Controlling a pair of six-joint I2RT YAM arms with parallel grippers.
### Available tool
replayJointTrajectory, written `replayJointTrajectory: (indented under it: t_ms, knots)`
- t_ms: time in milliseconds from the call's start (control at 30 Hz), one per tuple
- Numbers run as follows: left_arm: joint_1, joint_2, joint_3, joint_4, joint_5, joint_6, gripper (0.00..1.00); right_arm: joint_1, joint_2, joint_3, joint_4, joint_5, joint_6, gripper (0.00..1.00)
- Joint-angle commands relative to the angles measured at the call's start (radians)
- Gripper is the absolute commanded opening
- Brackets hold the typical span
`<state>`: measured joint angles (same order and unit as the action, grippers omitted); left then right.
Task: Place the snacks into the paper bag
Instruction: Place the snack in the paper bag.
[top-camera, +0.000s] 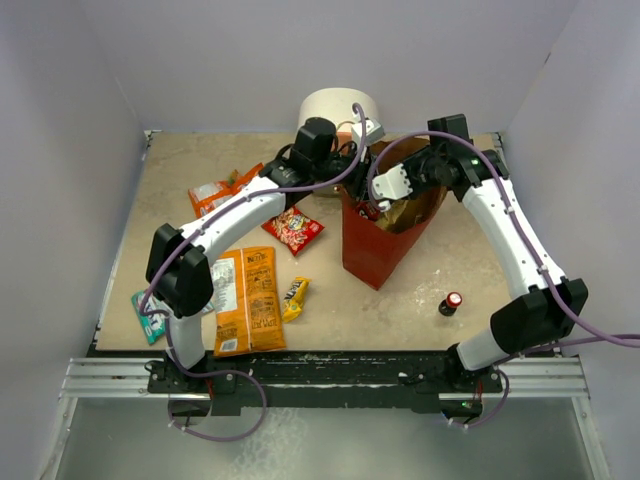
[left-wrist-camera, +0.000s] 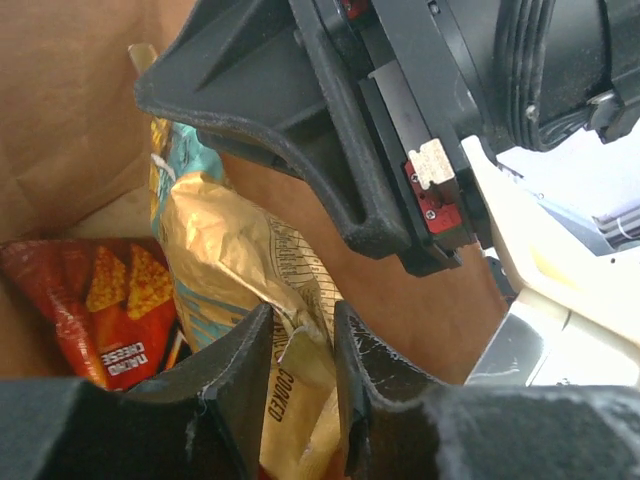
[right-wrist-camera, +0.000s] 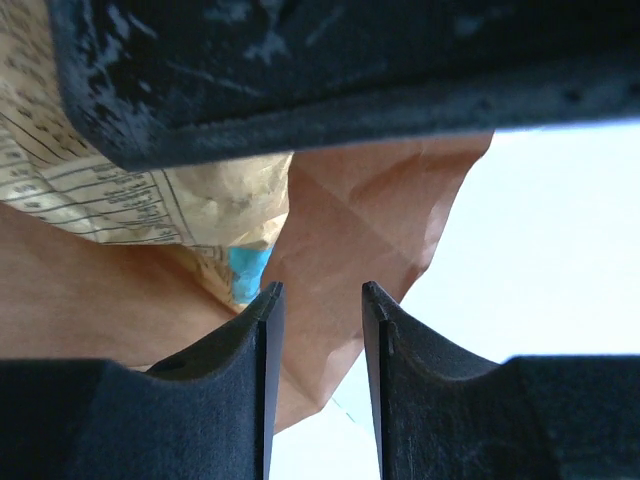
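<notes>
Left pincer (left-wrist-camera: 300, 314) partly open around 1 tan chip bag (left-wrist-camera: 230, 250) (inside paper bag (left-wrist-camera: 60, 120)); right pincer (right-wrist-camera: 320, 293) narrowly parted.

Chip packet (left-wrist-camera: 230, 250) between the left gripper (left-wrist-camera: 303, 325) fingers: gold-tan, black print, teal patches. Doritos bag (left-wrist-camera: 100, 300), left of those fingers: red, orange triangle chips. Paper bag (top-camera: 372, 255): red outside, brown kraft inside. Right gripper (right-wrist-camera: 320, 300) fingers: black, as on the left.
</notes>
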<state>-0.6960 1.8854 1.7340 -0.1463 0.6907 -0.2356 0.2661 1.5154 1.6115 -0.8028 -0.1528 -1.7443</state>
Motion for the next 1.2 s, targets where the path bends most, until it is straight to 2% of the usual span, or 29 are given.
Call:
replayJointTrajectory:
  t_ms: [0,233,467,567,700,867,1167]
  knots:
    - [-0.013,-0.063,0.064,0.019,0.03,0.053,0.37,-0.007,-0.03,0.037,0.022,-0.006,0.048,0.39]
    - [-0.011,-0.093,0.084,-0.018,0.031,0.092,0.44,-0.008,-0.058,0.047,0.035,-0.052,0.098,0.4]
    - [-0.006,-0.118,0.085,-0.057,-0.007,0.122,0.44,-0.009,-0.047,0.071,0.032,-0.104,0.231,0.38]
    - [-0.005,-0.124,0.078,-0.069,-0.046,0.134,0.45,-0.011,-0.046,0.088,0.025,-0.14,0.316,0.38]
    - [-0.007,-0.096,0.116,-0.119,-0.134,0.144,0.51,-0.011,-0.081,0.061,0.07,-0.197,0.401,0.38]
    - [-0.008,-0.036,0.186,-0.224,-0.211,0.163,0.58,-0.011,-0.146,-0.001,0.156,-0.177,0.463,0.38]
    - [-0.02,0.022,0.224,-0.303,-0.192,0.13,0.63,-0.011,-0.242,-0.056,0.187,-0.117,0.53,0.38]
